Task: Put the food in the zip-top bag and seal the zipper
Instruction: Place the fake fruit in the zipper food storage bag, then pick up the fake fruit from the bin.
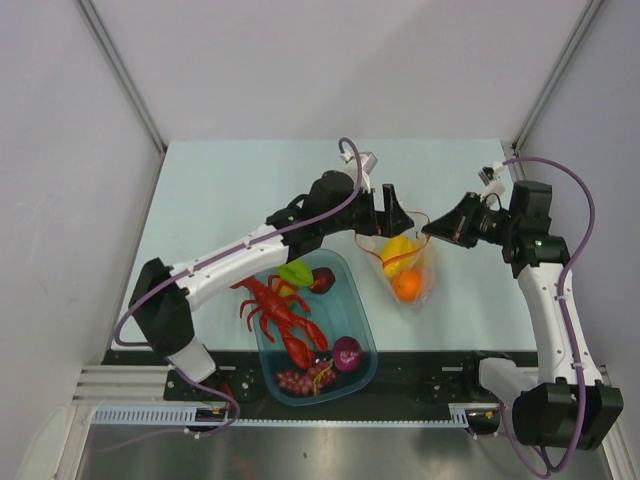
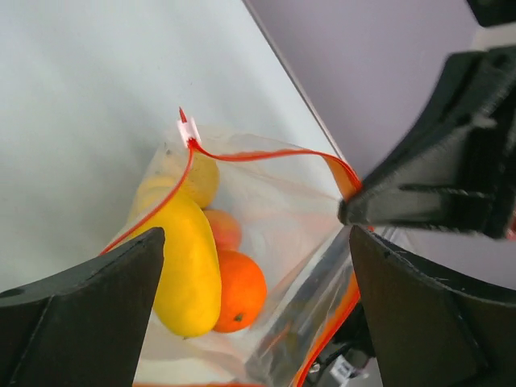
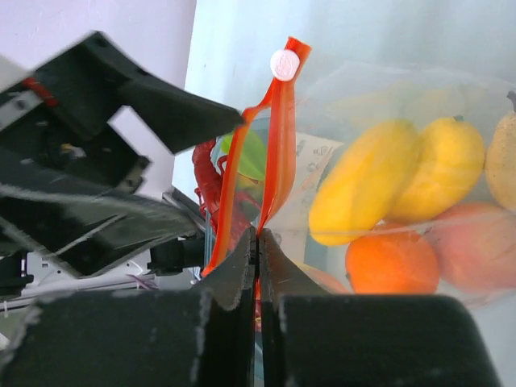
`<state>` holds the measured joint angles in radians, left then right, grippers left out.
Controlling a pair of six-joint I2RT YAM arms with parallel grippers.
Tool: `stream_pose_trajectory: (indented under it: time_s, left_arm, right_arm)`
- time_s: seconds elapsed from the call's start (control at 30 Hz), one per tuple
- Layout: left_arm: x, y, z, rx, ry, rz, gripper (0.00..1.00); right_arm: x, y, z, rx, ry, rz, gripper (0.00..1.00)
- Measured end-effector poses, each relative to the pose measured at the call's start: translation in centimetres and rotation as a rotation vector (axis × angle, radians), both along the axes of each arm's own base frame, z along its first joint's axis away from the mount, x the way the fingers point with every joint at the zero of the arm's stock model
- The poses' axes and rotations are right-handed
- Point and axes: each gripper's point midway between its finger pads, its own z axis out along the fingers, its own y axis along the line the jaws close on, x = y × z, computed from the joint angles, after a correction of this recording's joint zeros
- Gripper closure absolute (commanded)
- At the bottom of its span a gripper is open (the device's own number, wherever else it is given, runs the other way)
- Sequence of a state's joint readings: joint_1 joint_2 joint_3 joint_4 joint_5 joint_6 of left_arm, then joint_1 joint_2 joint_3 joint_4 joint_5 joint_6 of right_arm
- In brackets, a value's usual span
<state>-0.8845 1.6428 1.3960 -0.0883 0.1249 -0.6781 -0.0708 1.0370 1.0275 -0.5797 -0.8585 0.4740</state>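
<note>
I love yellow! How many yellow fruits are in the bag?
3 in the bag: a long one, a rounder one beside it, a paler one at the edge. More may hide.

Low centre-left of the frame: a blue tub (image 1: 352, 290), a red lobster (image 1: 275, 310) sprawled across its left rim, pale table (image 1: 230, 190) beneath.

Bag (image 1: 418, 285): one, clear, with one red zipper strip (image 3: 278, 137). Inside it, from the right wrist view: two bright yellow fruits (image 3: 363, 189), a third, paler one cut by the frame edge, one orange (image 3: 391, 262), one peach (image 3: 472, 246). Blue tub (image 1: 345, 315): one, near left. In it: one red lobster (image 1: 280, 315), one green piece (image 1: 296, 272), two dark round pieces (image 1: 347, 353), one grape bunch (image 1: 300, 381).
</note>
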Motion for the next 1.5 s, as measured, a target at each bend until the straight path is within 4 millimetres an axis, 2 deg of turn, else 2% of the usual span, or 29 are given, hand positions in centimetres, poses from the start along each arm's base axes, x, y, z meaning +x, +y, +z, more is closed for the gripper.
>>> stream_pose_trajectory:
  time_s: [0.1, 0.17, 0.23, 0.33, 0.4, 0.47, 0.5, 0.57, 0.7, 0.8, 0.93, 1.1, 1.23, 1.33, 1.37, 1.47, 1.5]
  left_arm:
    - [-0.5, 1.4, 2.0, 0.035, -0.111, -0.048, 0.0]
    - [-0.6, 3.2, 3.6, 0.061, -0.202, -0.088, 0.01]
    - [-0.4, 6.4, 5.4, 0.112, -0.325, -0.149, 0.02]
    - [0.9, 11.8, 6.0, 0.252, -0.491, -0.213, 0.07]
    - [1.1, 14.9, 4.6, 0.367, -0.556, -0.291, 0.13]
    - [0.9, 16.9, 2.4, 0.487, -0.595, -0.39, 0.18]
    - [0.3, 17.9, 0.5, 0.562, -0.608, -0.48, 0.2]
    - [-0.8, 19.2, -2.7, 0.66, -0.612, -0.621, 0.22]
    - [-3.1, 21.4, -8.3, 0.775, -0.577, -0.877, 0.19]
    - [-3.9, 22.3, -11.0, 0.809, -0.563, -1.001, 0.18]
    - [-3.3, 22.1, -12.8, 0.835, -0.586, -1.059, 0.2]
    - [-2.2, 21.3, -15.6, 0.866, -0.575, -1.121, 0.27]
    - [-2.2, 21.3, -17.3, 0.887, -0.56, -1.172, 0.35]
    - [-2.6, 21.6, -17.7, 0.894, -0.561, -1.206, 0.53]
    - [-2.7, 21.7, -17.7, 0.895, -0.565, -1.217, 0.61]
    - [-3.2, 21.9, -17.7, 0.895, -0.568, -1.247, 0.74]
    - [-3.4, 21.9, -17.6, 0.892, -0.567, -1.255, 0.75]
  right_arm:
    - [-0.2, -0.2, -0.1, -0.009, -0.006, 0.007, 1.0]
    - [-0.4, -0.2, -0.2, -0.015, -0.009, 0.015, 1.0]
    - [-0.8, -0.3, -0.5, -0.032, -0.02, 0.035, 1.0]
    - [-1.5, -0.2, -0.8, -0.056, -0.04, 0.074, 1.0]
    - [-2.0, -0.1, -1.0, -0.069, -0.046, 0.101, 1.0]
    - [-2.6, 0.1, -1.4, -0.082, -0.051, 0.136, 1.0]
    - [-2.8, 0.2, -1.5, -0.09, -0.054, 0.152, 1.0]
    - [-3.3, 0.3, -1.9, -0.103, -0.057, 0.178, 1.0]
    - [-3.8, 0.6, -2.2, -0.121, -0.056, 0.213, 1.0]
    - [-4.0, 0.6, -2.1, -0.128, -0.063, 0.226, 1.0]
    - [-4.3, 0.7, -2.2, -0.133, -0.062, 0.238, 1.0]
    - [-4.5, 0.8, -2.1, -0.134, -0.057, 0.245, 1.0]
    - [-4.6, 0.8, -2.1, -0.14, -0.061, 0.25, 1.0]
    - [-4.7, 0.8, -2.1, -0.142, -0.059, 0.251, 1.0]
    - [-4.7, 0.8, -2.1, -0.142, -0.058, 0.251, 1.0]
    - [-4.7, 0.8, -2.2, -0.141, -0.055, 0.252, 1.0]
    - [-4.8, 0.8, -2.2, -0.141, -0.054, 0.252, 1.0]
